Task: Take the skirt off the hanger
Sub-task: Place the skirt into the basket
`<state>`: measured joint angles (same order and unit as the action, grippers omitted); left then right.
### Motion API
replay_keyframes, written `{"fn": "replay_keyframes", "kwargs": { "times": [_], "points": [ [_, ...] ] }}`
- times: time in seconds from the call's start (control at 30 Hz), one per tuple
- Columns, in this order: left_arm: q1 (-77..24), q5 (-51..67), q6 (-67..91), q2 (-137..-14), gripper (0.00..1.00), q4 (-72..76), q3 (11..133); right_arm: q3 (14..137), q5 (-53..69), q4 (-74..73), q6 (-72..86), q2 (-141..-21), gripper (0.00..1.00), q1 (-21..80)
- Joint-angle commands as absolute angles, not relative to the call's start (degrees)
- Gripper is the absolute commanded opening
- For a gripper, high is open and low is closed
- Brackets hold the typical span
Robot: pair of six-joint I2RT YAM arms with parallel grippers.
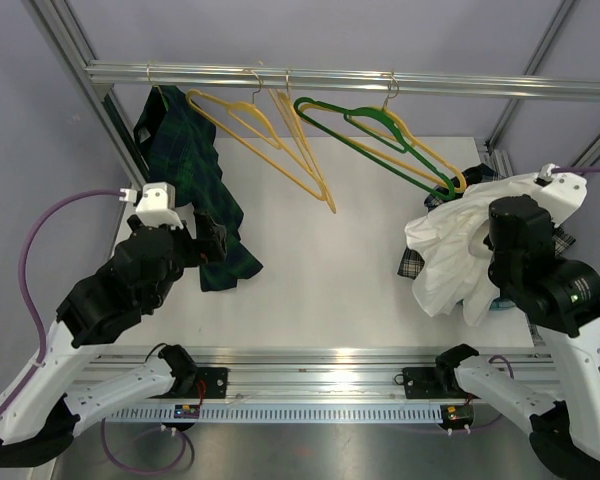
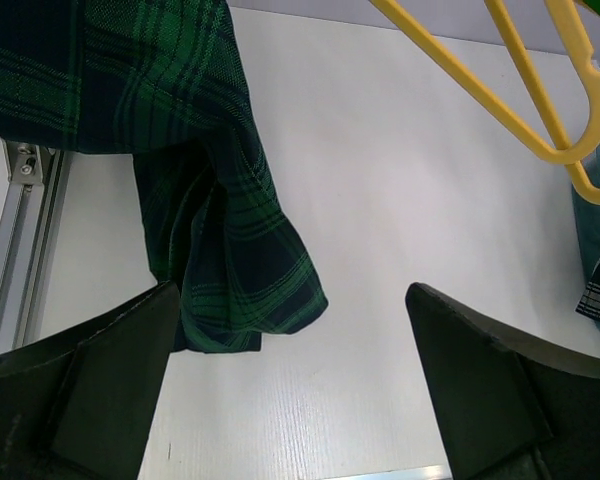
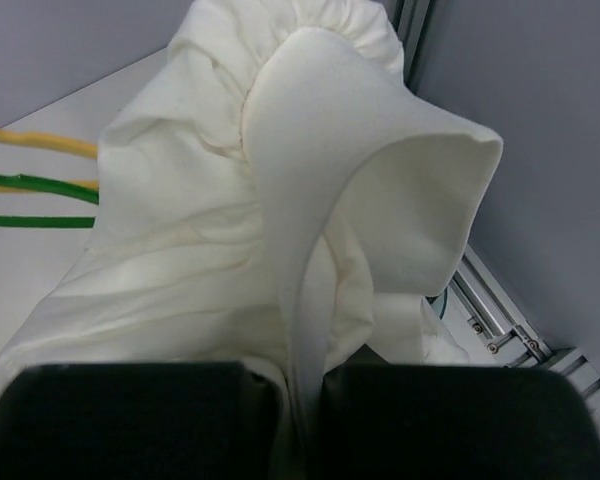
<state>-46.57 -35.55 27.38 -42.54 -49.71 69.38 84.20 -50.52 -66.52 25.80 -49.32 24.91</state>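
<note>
The green plaid skirt [image 1: 193, 185] hangs at ten o'clock from the rail [image 1: 350, 79], its long axis running down toward five o'clock onto the table [image 1: 330, 270]. The left gripper [image 2: 290, 400] stands spread wide beside its hem, gripping nothing. The right gripper [image 3: 302, 415] at three o'clock pinches a fold of white garment [image 3: 280, 220].

The scene is evenly and brightly lit from overhead, with soft, diffuse light and no harsh contrast. The white table [image 1: 320, 270] reads clean without blown-out patches, though the aluminium rail [image 1: 360, 78] across the top catches thin streaks of glare. Shadows are faint: a pale one lies on the table beside the plaid skirt [image 1: 195, 190] in the left wrist view. The overhead view is sharp across the frame (only slight bending of straight frame members near the corners). In the right wrist view the white garment [image 3: 310, 200] shows gentle shading in its folds, while the nearest black fingers [image 3: 130, 420] are soft and out of focus.
</note>
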Motion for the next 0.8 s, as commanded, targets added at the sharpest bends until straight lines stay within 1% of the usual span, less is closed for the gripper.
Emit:
{"fn": "replay_keyframes", "kwargs": {
  "times": [0.0,0.07,0.1,0.17,0.2,0.23,0.3,0.37,0.5,0.57,0.6,0.63,0.67,0.7,0.77],
  "points": [
    [-46.41,-35.59,25.66,-43.15,0.99,-47.29,72.42,88.15,-58.17,-70.03,30.49,-53.60,0.02,23.12],
    [-46.41,-35.68,25.49,-43.33,0.99,-47.29,72.60,87.80,-56.61,-68.82,28.84,-55.28,0.02,20.58],
    [-46.41,-35.68,25.40,-43.33,0.99,-47.20,72.60,88.06,-55.12,-68.04,27.52,-56.07,0.04,15.95],
    [-46.41,-35.68,25.23,-43.42,0.99,-47.02,72.69,88.50,-47.49,-66.72,25.24,-59.05,0.05,9.35],
    [-46.41,-35.68,25.22,-43.42,0.99,-47.02,72.69,89.29,-44.15,-64.97,22.79,-60.28,0.05,0.53],
    [-46.41,-35.77,25.05,-43.50,0.99,-47.02,72.77,89.64,-37.86,-63.65,21.37,-62.64,0.04,-4.43],
    [-46.41,-36.03,25.05,-43.51,0.99,-47.37,72.95,89.91,-32.29,-56.36,16.98,-64.68,0.01,-13.05],
    [-46.32,-36.21,25.22,-43.16,0.99,-47.37,72.60,88.61,-31.20,-49.18,13.47,-65.21,0.01,-14.76],
    [-46.32,-36.39,25.58,-42.80,0.99,-47.02,71.90,84.03,-23.93,-43.43,9.85,-66.70,0.01,-15.55],
    [-46.32,-36.47,25.49,-42.98,0.99,-47.28,72.24,81.23,-23.91,-40.28,8.88,-67.76,0.04,-16.52],
    [-46.32,-36.39,25.40,-42.89,0.99,-47.55,72.33,80.86,-21.99,-39.56,8.35,-69.85,0.04,-17.48],
    [-46.32,-36.47,25.31,-42.89,0.99,-47.64,72.42,80.69,-21.62,-38.94,8.44,-70.92,0.07,-19.58],
    [-46.32,-36.39,25.31,-42.80,0.99,-47.64,72.60,80.16,-21.01,-37.02,8.26,-71.97,0.15,-20.56],
    [-46.32,-36.39,25.23,-42.72,0.99,-47.64,72.68,79.72,-18.92,-35.96,7.65,-73.64,0.19,-21.09],
    [-46.32,-36.39,25.14,-42.71,0.99,-47.37,72.42,76.84,-16.28,-31.92,5.98,-74.18,0.20,-22.06]
  ]
}}
